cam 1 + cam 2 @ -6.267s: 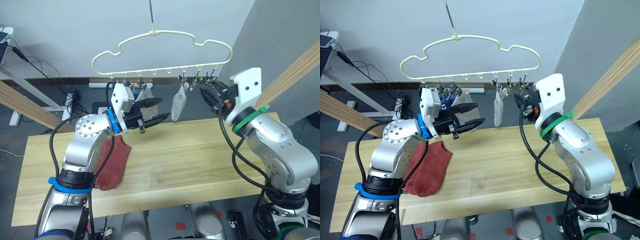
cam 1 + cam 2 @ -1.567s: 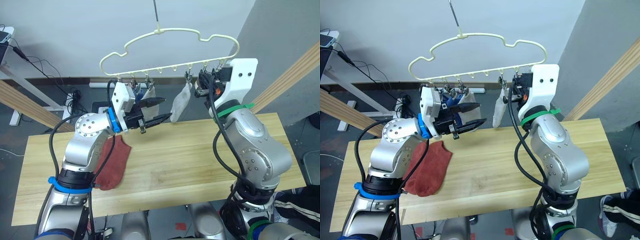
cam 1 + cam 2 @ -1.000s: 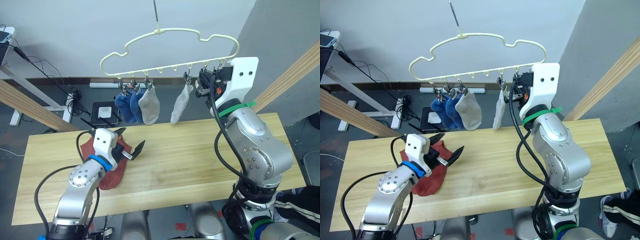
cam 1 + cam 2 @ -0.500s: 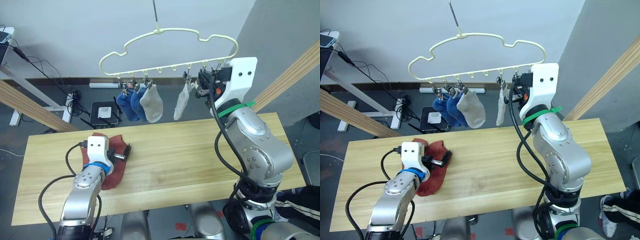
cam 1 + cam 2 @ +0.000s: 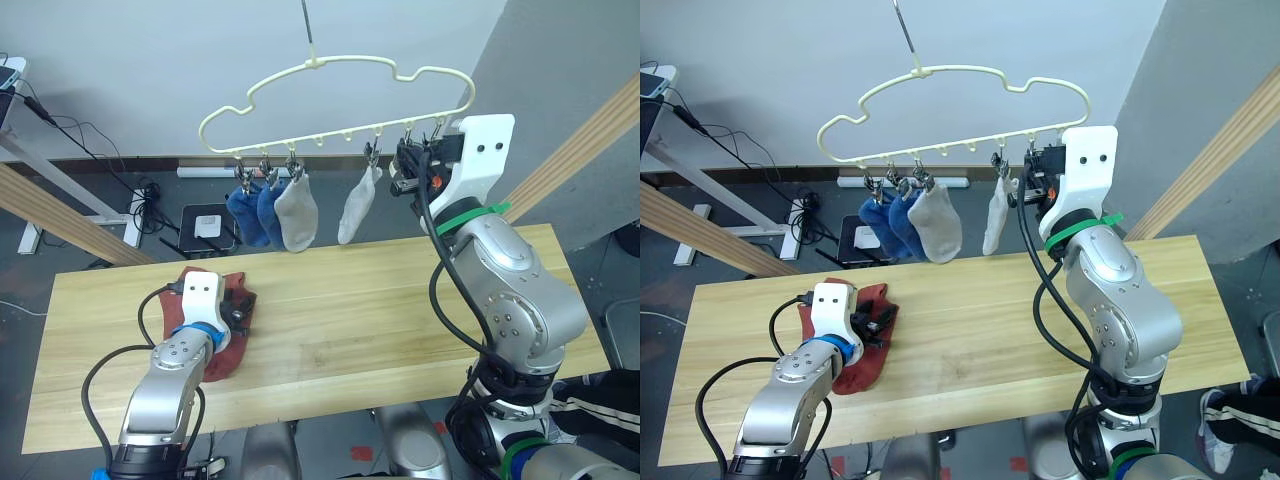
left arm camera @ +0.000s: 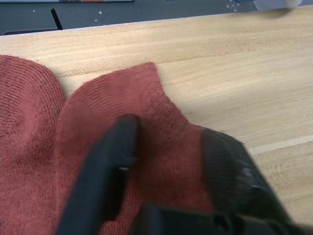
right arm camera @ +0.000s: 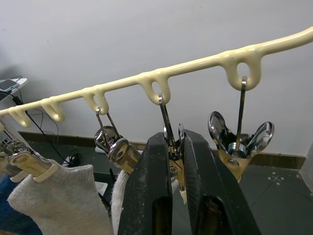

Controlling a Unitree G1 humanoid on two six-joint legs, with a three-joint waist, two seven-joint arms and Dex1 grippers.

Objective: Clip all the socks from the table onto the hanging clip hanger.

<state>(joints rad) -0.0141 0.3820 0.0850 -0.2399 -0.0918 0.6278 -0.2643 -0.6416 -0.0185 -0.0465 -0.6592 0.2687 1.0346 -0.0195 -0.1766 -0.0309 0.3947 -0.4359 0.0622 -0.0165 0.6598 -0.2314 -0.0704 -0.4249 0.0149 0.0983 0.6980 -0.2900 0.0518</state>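
My left claw (image 6: 161, 161) was down on the surface (image 5: 400, 320) with its fingers spread apart, straddling a fold of the rust-red socks (image 5: 222, 335) that lay directly beneath it. Nothing was gripped in it yet. My right claw (image 7: 172, 161) was raised at the clip hanger (image 5: 340, 100), its fingers closed tight on one silver clip (image 7: 168, 142), with a free clip just beside it on one side. Two blue socks (image 5: 252, 215) and two grey socks (image 5: 297, 212) already hung from the hanger, to my left claw's far side and above it. In my judgement the step in hand was the pickup: the fingers should press into the fabric and close on one layer near the cuff edge, so a single sock lifts, not the pair. The right claw should keep that clip steady for the handover.
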